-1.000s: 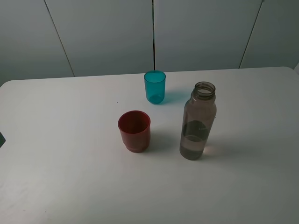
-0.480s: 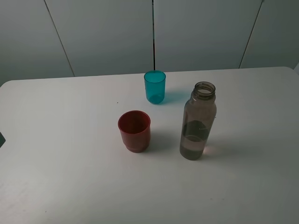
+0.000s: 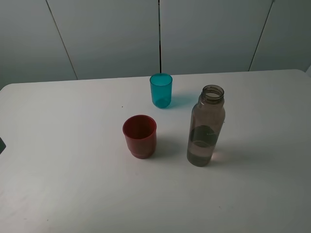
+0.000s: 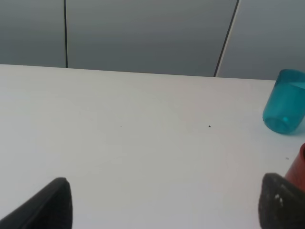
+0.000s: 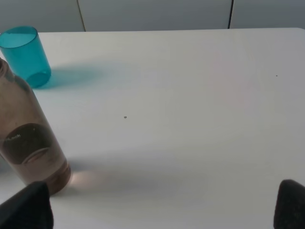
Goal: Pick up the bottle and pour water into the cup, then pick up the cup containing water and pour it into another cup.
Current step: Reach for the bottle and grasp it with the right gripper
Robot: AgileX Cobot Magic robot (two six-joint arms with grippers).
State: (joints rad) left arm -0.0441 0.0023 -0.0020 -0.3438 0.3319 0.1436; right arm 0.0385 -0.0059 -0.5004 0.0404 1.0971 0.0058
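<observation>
Operator: Nothing has moved on my screens over the last second. The bottle [image 3: 206, 127], both cups and both arms sit exactly as they did.

Desk: Where is the bottle?

Operator: It is upright on the white table [image 3: 63, 145], uncapped, with some clear liquid in its lower part. In the high view it stands to the right of the red cup [image 3: 139, 136] and well apart from it. The teal cup [image 3: 161, 91] is farther back, near the table's far edge, and also stands alone. Both cups are upright with their mouths up.

Desk: And the grippers?

Operator: Only a tip of the left one shows in the high view, so I go by the wrist cameras. The left gripper [image 4: 167, 205] has its jaws spread wide, with only bare tabletop between them. The teal cup lies well ahead of it, and a sliver of the red cup shows right beside one jaw. I cannot tell whether they touch. The right gripper [image 5: 159, 207] is spread just as wide and holds nothing. The bottle stands close to one of its jaws, ahead of it rather than between the two, with the teal cup beyond.
</observation>
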